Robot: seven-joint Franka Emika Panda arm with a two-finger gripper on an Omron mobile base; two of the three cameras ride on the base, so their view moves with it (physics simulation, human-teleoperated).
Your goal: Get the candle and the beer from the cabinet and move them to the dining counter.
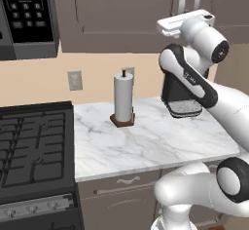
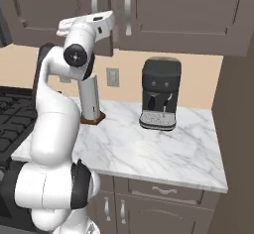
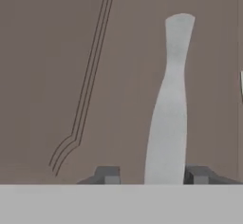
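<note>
Above the small marble worktop (image 2: 149,148) with its paper-towel roll (image 1: 123,97) and black coffee machine (image 2: 159,99), the cabinet (image 2: 178,10) hangs closed, and the gripper (image 3: 154,175), raised to its door, has its fingers either side of a silver bar handle (image 3: 168,104), narrowly spread; actual contact cannot be told.

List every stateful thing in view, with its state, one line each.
Grey-brown wall cabinet: doors closed.
Long silver bar handle: between the fingertips, contact unclear.
Two-finger gripper: raised at the cabinet door, jaws astride the handle.
Tall white paper-towel roll: upright on the marble worktop.
Black coffee machine: upright, tray empty.
</note>
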